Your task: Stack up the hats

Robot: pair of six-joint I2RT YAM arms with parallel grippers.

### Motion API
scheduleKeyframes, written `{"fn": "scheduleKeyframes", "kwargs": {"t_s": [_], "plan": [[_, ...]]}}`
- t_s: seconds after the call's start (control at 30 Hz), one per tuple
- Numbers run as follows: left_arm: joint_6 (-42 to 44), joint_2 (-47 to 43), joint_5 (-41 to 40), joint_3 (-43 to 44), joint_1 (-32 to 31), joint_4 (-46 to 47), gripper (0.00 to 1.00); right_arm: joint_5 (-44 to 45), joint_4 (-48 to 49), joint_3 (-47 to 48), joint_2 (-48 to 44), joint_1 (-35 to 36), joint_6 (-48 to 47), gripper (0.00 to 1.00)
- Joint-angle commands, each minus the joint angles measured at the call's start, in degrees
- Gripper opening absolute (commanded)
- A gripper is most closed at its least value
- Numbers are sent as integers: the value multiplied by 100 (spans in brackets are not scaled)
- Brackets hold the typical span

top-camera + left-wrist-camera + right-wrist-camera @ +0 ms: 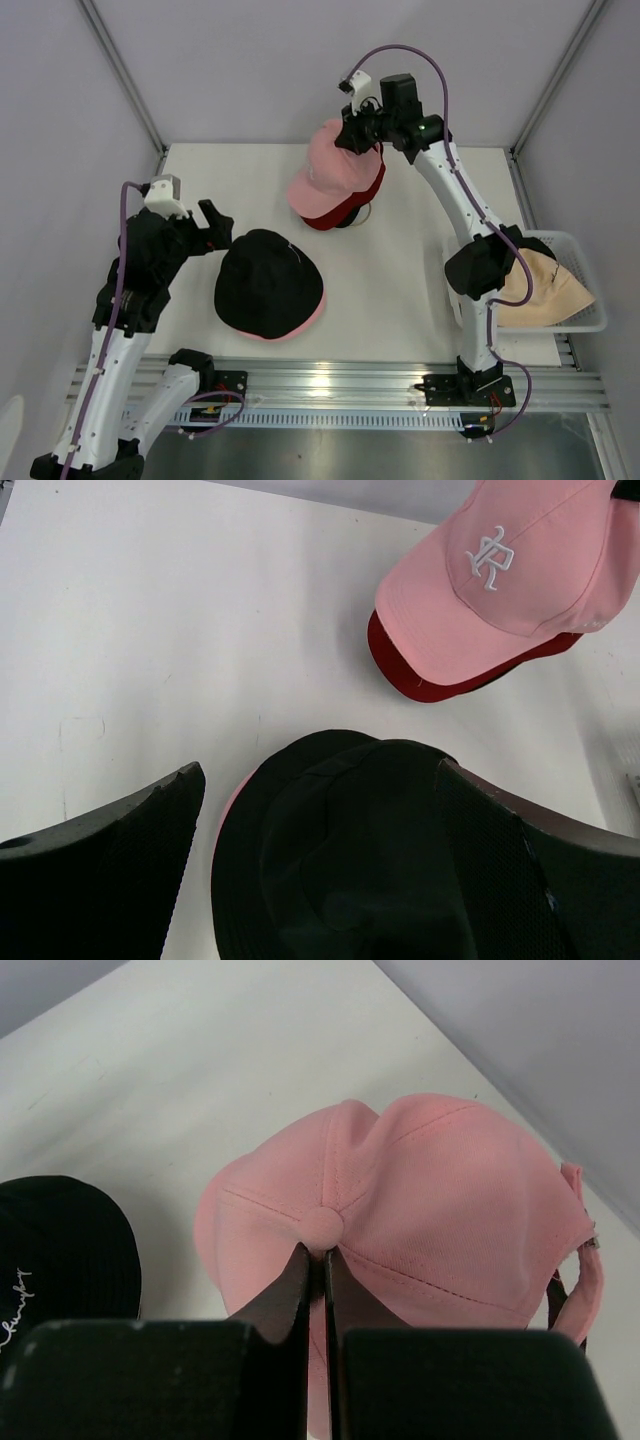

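Note:
A pink baseball cap (328, 170) sits over a red cap (348, 212) at the back of the table, with a black one just showing underneath. My right gripper (322, 1252) is shut on the pink cap (430, 1190), pinching its crown at the top button. A black bucket hat (268, 282) lies in the middle on a pink hat, whose rim (305, 322) shows at its edge. My left gripper (318, 772) stands open high above the table, off the left side of the black bucket hat (340, 860), with nothing gripped. A cream hat (545, 285) lies in the basket.
A white mesh basket (590, 315) stands at the right edge of the table, beside the right arm. Grey walls close in the table at the back and on both sides. The metal rail with the arm bases runs along the near edge.

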Motion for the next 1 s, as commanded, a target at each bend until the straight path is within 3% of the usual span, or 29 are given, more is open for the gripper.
{"fn": "scheduleKeyframes", "kwargs": {"t_s": [0.0,0.17,0.4,0.57,0.6,0.7,0.8,0.97], "plan": [[113,75,-14,-3,89,81,99,42,67,-64,-30,30,-61,0],[104,93,21,-12,116,90,99,-47,41,-363,-109,214,-263,0],[96,146,39,6,142,107,100,744,-126,-732,-162,267,-211,2],[34,234,118,50,177,125,100,754,295,-1189,-592,241,-70,51],[17,251,118,41,177,125,100,649,374,-1155,-636,232,-18,67],[-54,295,127,76,177,143,100,595,471,-953,-829,153,228,87],[-124,400,249,173,177,178,99,560,507,-470,-944,-40,527,95],[-159,603,478,392,177,151,100,314,910,-284,-1128,-724,1369,95]]}}
